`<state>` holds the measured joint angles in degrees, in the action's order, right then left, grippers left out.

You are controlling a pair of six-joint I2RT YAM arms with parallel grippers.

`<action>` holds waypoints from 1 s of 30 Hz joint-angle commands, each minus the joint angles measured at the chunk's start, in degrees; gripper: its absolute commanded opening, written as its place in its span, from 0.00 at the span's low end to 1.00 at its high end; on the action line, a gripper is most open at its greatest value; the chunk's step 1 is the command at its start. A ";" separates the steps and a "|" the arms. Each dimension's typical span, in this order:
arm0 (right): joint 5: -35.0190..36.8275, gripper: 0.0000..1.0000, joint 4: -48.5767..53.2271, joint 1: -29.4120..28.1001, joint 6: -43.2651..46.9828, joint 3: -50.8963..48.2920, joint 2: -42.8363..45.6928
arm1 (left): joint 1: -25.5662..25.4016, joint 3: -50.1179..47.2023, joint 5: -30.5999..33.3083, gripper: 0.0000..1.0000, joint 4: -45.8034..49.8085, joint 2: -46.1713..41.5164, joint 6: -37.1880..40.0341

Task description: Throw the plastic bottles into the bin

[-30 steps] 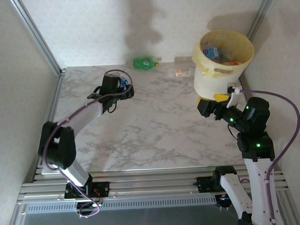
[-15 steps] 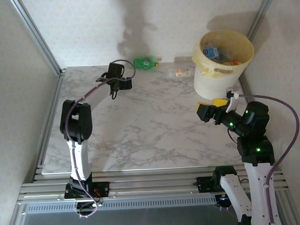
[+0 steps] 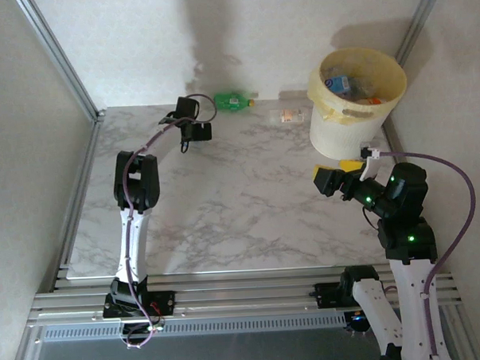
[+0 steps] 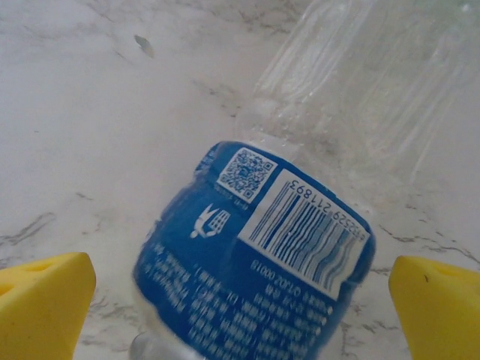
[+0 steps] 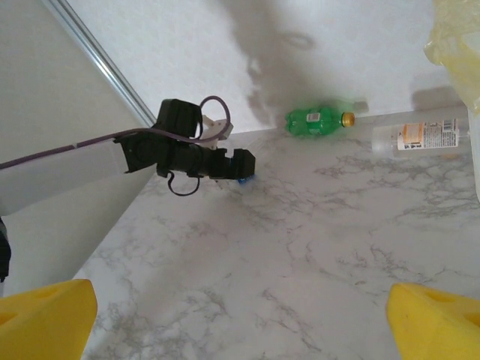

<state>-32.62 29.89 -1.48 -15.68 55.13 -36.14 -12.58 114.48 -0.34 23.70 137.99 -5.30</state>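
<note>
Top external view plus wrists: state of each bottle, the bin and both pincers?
bin: upright, bottles inside.
blue-label bottle: lying on the table, ungripped.
green bottle: lying on its side by the far wall.
orange-label bottle: lying on its side beside the bin.
left pincer: open, straddling the blue-label bottle.
right pincer: open, empty.

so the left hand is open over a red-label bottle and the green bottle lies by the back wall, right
No, the label is blue, as the left wrist view shows. The left hand is open over that bottle, and the green bottle does lie by the back wall.
</note>
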 commanded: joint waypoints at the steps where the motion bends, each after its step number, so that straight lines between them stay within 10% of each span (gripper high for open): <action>1: 0.11 0.99 0.36 0.15 0.64 0.24 0.77 | 0.63 2.89 -0.64 0.99 2.58 2.36 1.17; 17: 0.56 0.99 -0.26 0.11 0.14 -0.64 0.42 | 0.87 -2.83 -5.95 0.51 -4.09 -0.18 0.42; 30: 1.68 0.99 -0.45 0.16 -0.62 -1.43 0.45 | -0.68 -31.79 -13.39 0.40 -24.69 -22.98 -0.29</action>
<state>-31.90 29.85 -1.48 -15.81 54.30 -36.14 -12.34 87.66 -10.04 7.49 123.04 -4.91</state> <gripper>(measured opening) 0.991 0.566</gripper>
